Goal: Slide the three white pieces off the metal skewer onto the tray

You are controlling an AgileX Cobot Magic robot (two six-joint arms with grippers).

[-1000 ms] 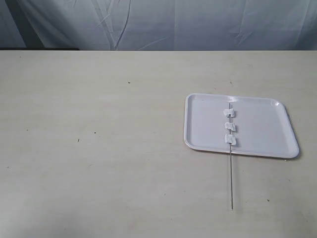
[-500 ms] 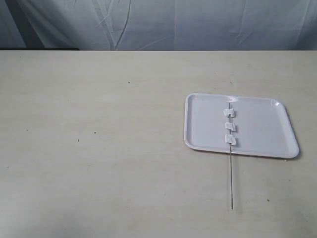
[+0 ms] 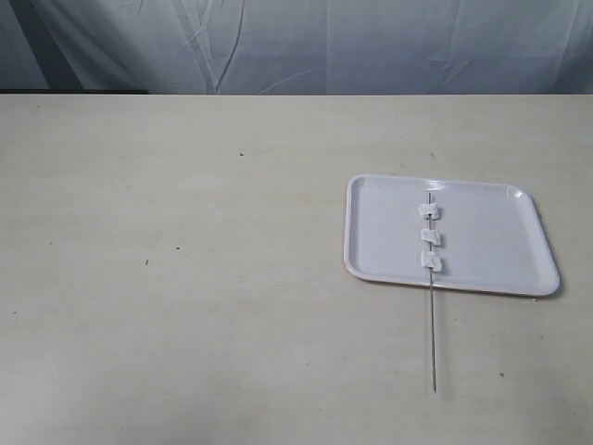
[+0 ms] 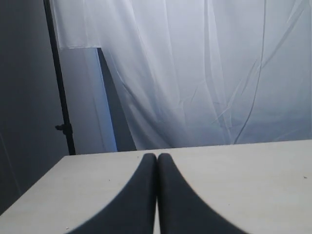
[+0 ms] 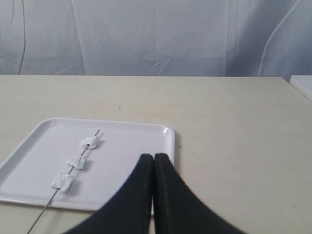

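The white tray (image 3: pixel 482 236) lies on the table at the right. The thin metal skewer (image 3: pixel 432 334) lies across it, its long end sticking out over the tray's near rim onto the table. Three white pieces (image 3: pixel 430 237) are threaded on it in a row above the tray floor. In the right wrist view the tray (image 5: pixel 122 146), the skewer (image 5: pixel 41 214) and the pieces (image 5: pixel 76 162) show beside my right gripper (image 5: pixel 153 157), which is shut and empty over the tray's corner. My left gripper (image 4: pixel 157 156) is shut on nothing, above bare table. Neither gripper appears in the exterior view.
The beige table (image 3: pixel 185 260) stretches wide to the left of the tray. A pale cloth backdrop (image 3: pixel 306 46) hangs behind its far edge. A dark stand pole (image 4: pixel 58 83) shows past the table's corner in the left wrist view.
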